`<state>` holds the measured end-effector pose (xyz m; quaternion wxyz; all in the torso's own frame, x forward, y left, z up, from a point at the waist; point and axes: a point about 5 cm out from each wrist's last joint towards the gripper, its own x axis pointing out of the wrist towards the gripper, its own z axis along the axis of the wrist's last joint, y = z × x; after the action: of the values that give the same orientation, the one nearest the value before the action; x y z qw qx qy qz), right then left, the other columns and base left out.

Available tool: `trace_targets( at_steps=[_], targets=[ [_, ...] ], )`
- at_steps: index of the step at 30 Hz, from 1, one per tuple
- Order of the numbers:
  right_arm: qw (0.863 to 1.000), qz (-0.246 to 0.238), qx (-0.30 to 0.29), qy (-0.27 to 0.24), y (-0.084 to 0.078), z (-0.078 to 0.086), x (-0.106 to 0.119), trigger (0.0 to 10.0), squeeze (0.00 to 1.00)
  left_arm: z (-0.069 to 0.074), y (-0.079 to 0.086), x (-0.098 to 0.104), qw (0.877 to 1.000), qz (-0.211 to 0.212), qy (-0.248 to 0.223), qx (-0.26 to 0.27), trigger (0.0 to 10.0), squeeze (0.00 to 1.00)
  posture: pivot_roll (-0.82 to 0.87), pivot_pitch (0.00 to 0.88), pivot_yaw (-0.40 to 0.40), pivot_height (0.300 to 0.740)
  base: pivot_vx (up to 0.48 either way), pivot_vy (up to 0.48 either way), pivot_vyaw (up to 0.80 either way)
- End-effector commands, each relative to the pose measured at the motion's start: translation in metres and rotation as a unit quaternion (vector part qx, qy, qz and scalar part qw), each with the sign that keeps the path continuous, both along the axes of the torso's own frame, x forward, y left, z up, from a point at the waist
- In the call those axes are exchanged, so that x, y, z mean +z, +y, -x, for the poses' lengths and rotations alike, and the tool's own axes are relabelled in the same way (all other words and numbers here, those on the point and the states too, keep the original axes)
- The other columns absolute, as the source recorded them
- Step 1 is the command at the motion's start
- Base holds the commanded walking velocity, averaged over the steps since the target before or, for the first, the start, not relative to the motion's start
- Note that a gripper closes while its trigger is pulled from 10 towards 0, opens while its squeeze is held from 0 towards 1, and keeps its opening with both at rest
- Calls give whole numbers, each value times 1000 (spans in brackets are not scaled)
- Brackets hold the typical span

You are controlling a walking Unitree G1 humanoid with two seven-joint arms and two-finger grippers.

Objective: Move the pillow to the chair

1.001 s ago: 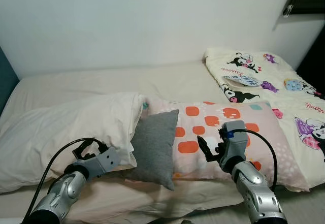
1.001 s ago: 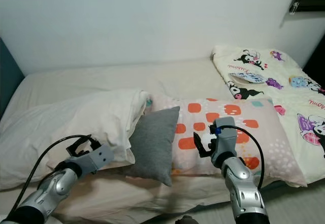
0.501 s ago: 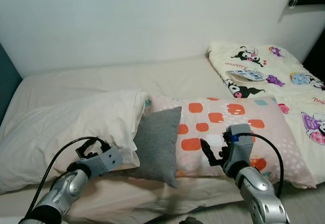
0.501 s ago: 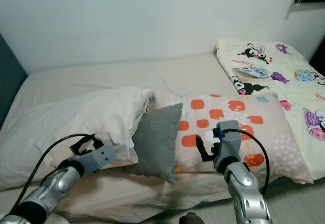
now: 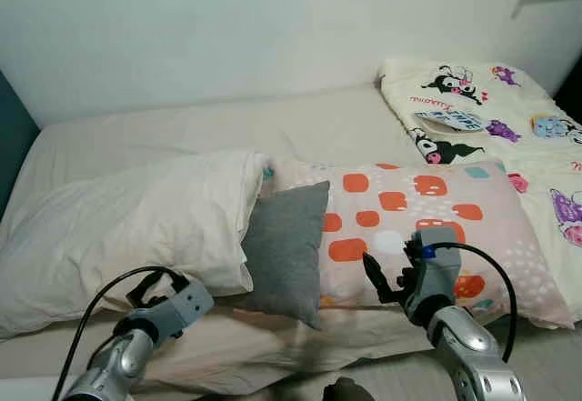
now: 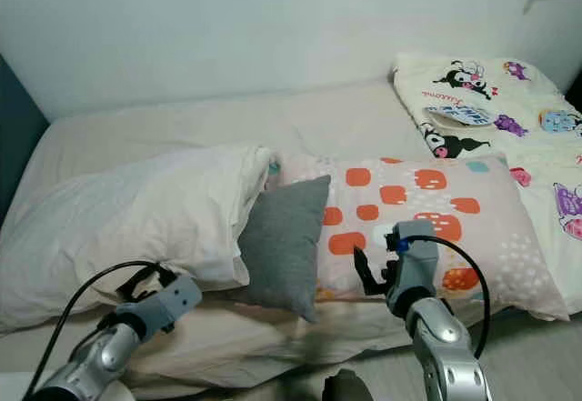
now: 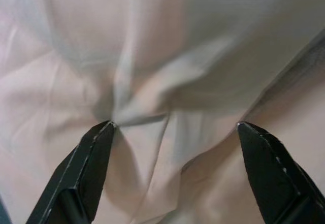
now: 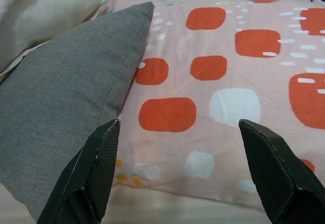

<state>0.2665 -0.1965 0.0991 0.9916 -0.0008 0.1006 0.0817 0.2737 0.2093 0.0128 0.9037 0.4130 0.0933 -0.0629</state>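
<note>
Pillow: the small grey pillow (image 5: 284, 246), plain woven cloth, square-cut with a sharp upper corner, lies tilted on the bed (image 5: 182, 133), just ahead of the right gripper (image 5: 380, 280) and off to its left.
Resting place: its left edge touches the big white pillow (image 5: 118, 228); its right edge overlaps the long pink pillow (image 5: 427, 228) with orange and white patches.
Right gripper: it hovers near the front edge of the pink pillow, fingers spread wide and holding nothing; in the wrist view one finger (image 8: 89, 176) stands before the grey cloth, the other before pink fabric.
Left gripper: the left gripper (image 7: 175, 170) is low, close beside the white pillow's near edge, fingers wide apart before its creased cloth, nothing between them.
Beyond: a cream cartoon-print blanket (image 5: 482, 115) lies folded well past the right gripper, against the wall.
Hard to make out: the grey pillow's left edge tucks behind the white pillow's corner; the blanket is cut off at the picture's edge; the left wrist view is soft and blurred.
</note>
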Motion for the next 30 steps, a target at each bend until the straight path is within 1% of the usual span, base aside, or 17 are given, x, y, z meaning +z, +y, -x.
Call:
trace_targets(
  at_steps=[1, 2, 3, 5, 6, 8, 9, 10, 11, 12, 15, 16, 17, 21, 25, 30],
  targets=[
    [1000, -6, -6, 4, -1, 4, 1, 10000, 0, 2, 1, -2, 998, 38, -17, 50, 10000, 0, -71, 166, 9, 661, 0, 0, 0],
    [1000, -6, -6, 4, -1, 4, 1, 10000, 0, 2, 1, -2, 998, 38, -17, 50, 10000, 0, -71, 166, 9, 661, 0, 0, 0],
    [1000, -5, -8, 3, -2, 5, 2, 10000, 0, -2, -2, 3, 995, 59, -41, 64, 10000, 0, -82, 169, 8, 661, 0, 0, 0],
    [1000, -2, -10, 3, -5, 8, 4, 10000, 0, -10, -4, 14, 991, 76, -83, 76, 10000, 0, -88, 171, 7, 661, 0, 0, 0],
    [1000, -2, -10, 3, -5, 8, 4, 10000, 0, -10, -4, 14, 991, 76, -83, 76, 10000, 0, -88, 171, 7, 661, 0, 0, 0],
    [1000, -1, -13, 6, -7, 11, 5, 10000, 0, -20, 2, 32, 985, 70, -133, 89, 10000, 0, -97, 174, 6, 661, 0, 0, 0],
    [1000, -1, -13, 6, -7, 11, 5, 10000, 0, -20, 2, 32, 985, 70, -133, 89, 10000, 0, -97, 174, 6, 661, 0, 0, 0],
    [1000, -1, -13, 7, -7, 11, 5, 10000, 0, -21, 4, 37, 983, 66, -147, 92, 10000, 0, -97, 174, 6, 661, 0, 0, 0],
    [1000, -1, -13, 7, -7, 11, 5, 10000, 0, -21, 4, 37, 983, 66, -147, 92, 10000, 0, -97, 174, 6, 661, 0, 0, 0],
    [1000, -1, -14, 8, -8, 12, 6, 10000, 0, -23, 6, 42, 981, 60, -159, 90, 10000, 0, -92, 177, 5, 661, 0, 0, 0],
    [1000, -1, -14, 9, -8, 12, 6, 10000, 0, -25, 7, 47, 980, 53, -171, 86, 10000, 0, -92, 177, 5, 661, 0, 0, 0],
    [1000, -1, -13, 10, -7, 12, 6, 10000, 0, -27, 6, 50, 980, 49, -177, 77, 10000, 0, -92, 179, 5, 661, 0, 0, 0],
    [1000, -2, -13, 11, -7, 11, 7, 10000, 0, -28, 1, 51, 982, 44, -177, 56, 10000, 0, -92, 181, 4, 661, 0, 0, 0],
    [1000, -1, -13, 12, -6, 11, 8, 10000, 0, -28, -4, 48, 983, 41, -176, 44, 10000, 0, -95, 181, 3, 661, 0, 0, 0],
    [1000, 1, -10, 15, -6, 12, 9, 10000, 0, -32, -14, 50, 981, 51, -181, 37, 10000, 0, -104, 186, 3, 661, 0, 0, 0],
    [1000, 2, -5, 16, -6, 12, 9, 10000, 0, -37, -20, 54, 981, 61, -184, 29, 10000, 0, -110, 190, 0, 661, 0, 0, 0]
  ],
)
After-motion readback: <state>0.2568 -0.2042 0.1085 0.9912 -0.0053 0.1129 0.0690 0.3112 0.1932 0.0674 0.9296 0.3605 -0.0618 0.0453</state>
